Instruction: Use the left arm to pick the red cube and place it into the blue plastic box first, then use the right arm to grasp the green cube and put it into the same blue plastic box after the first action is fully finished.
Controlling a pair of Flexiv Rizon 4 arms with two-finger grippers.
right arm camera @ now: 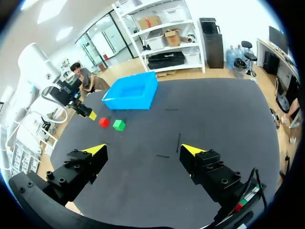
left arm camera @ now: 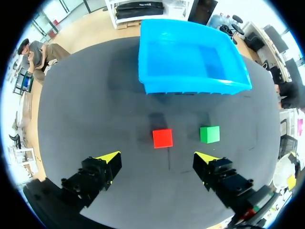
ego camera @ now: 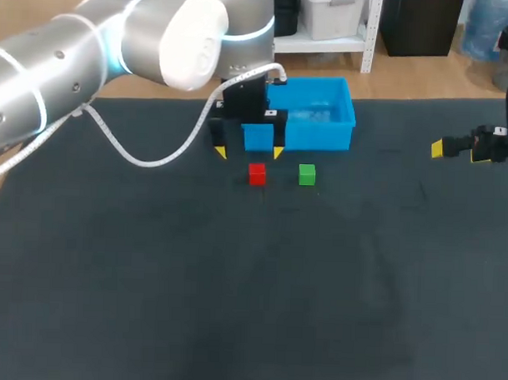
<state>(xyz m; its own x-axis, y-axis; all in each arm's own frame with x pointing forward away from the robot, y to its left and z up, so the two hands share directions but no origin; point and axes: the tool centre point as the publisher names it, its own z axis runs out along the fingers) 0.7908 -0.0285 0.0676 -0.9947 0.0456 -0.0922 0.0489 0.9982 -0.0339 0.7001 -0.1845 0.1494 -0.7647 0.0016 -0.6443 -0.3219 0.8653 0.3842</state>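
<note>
A red cube (ego camera: 256, 173) lies on the dark table, with a green cube (ego camera: 306, 174) just to its right. Behind them stands the blue plastic box (ego camera: 344, 118), with nothing in it. My left gripper (ego camera: 248, 152) hangs open above the table between box and cubes. In the left wrist view the red cube (left arm camera: 162, 138) sits just ahead of the open left gripper (left arm camera: 159, 157), in line with the gap; the green cube (left arm camera: 209, 134) is ahead of one finger, the box (left arm camera: 190, 86) beyond. My right gripper (ego camera: 439, 148) is open at the far right, well away from the cubes (right arm camera: 118, 125).
A white cable (ego camera: 155, 157) loops down from my left arm over the table's left part. The dark table (ego camera: 233, 306) stretches wide in front of the cubes. The right wrist view shows my left arm (right arm camera: 71, 98) beside the box (right arm camera: 131, 93).
</note>
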